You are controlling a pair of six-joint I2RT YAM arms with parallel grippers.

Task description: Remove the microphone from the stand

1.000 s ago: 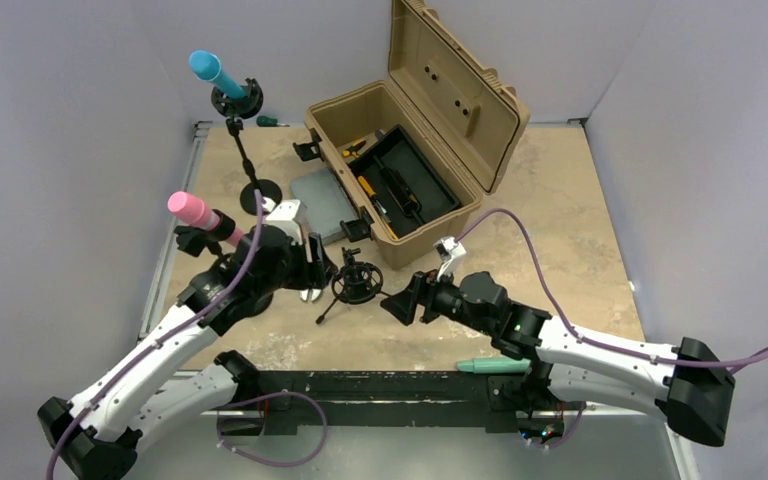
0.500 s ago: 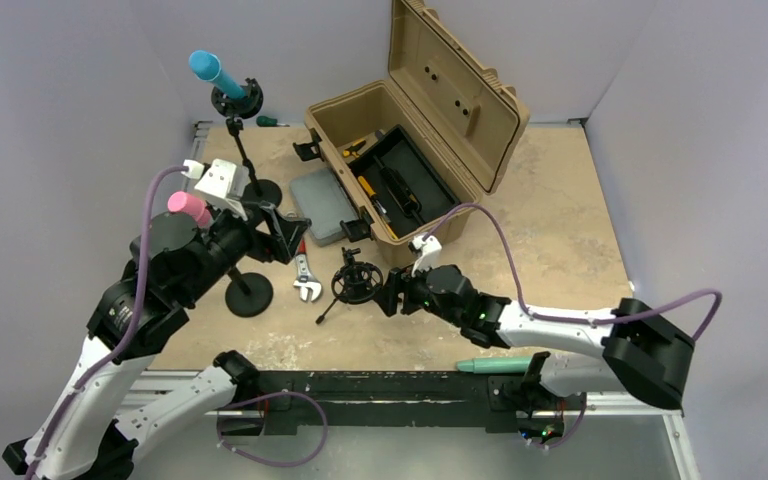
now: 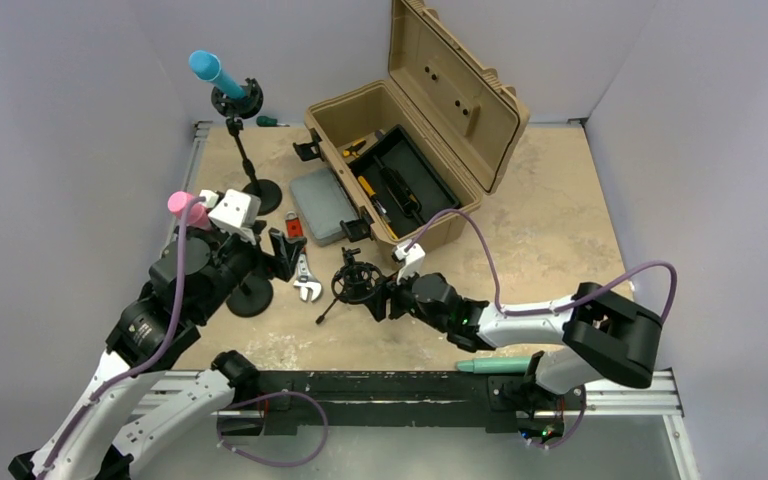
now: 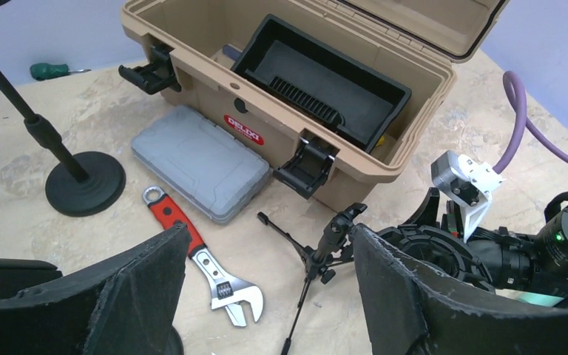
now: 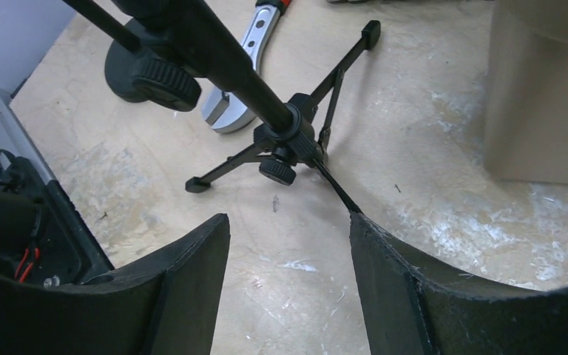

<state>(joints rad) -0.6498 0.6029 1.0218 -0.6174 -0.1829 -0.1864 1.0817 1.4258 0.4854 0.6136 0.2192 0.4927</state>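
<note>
A pink microphone [image 3: 181,205] sits in a stand with a round base [image 3: 250,298] at the left, partly hidden by my left arm. A blue microphone [image 3: 206,68] sits in a tall stand [image 3: 243,150] at the back left. A small black tripod stand [image 3: 356,282] with an empty shock mount stands mid-table; it also shows in the left wrist view [image 4: 330,244] and the right wrist view [image 5: 285,133]. My left gripper [image 3: 286,250] [image 4: 266,237] is open and empty above the wrench. My right gripper [image 3: 380,300] [image 5: 288,218] is open and empty, just right of the tripod.
An open tan toolbox [image 3: 400,180] stands at the back centre with a grey case [image 3: 322,205] beside it. A red-handled wrench [image 3: 304,275] lies left of the tripod. A teal microphone [image 3: 495,365] lies at the near edge. A green screwdriver [image 3: 270,121] lies at the back.
My left gripper has pulled away from the tripod, up and to the left, then dropped slightly. My right gripper has moved left, closer to the tripod.
</note>
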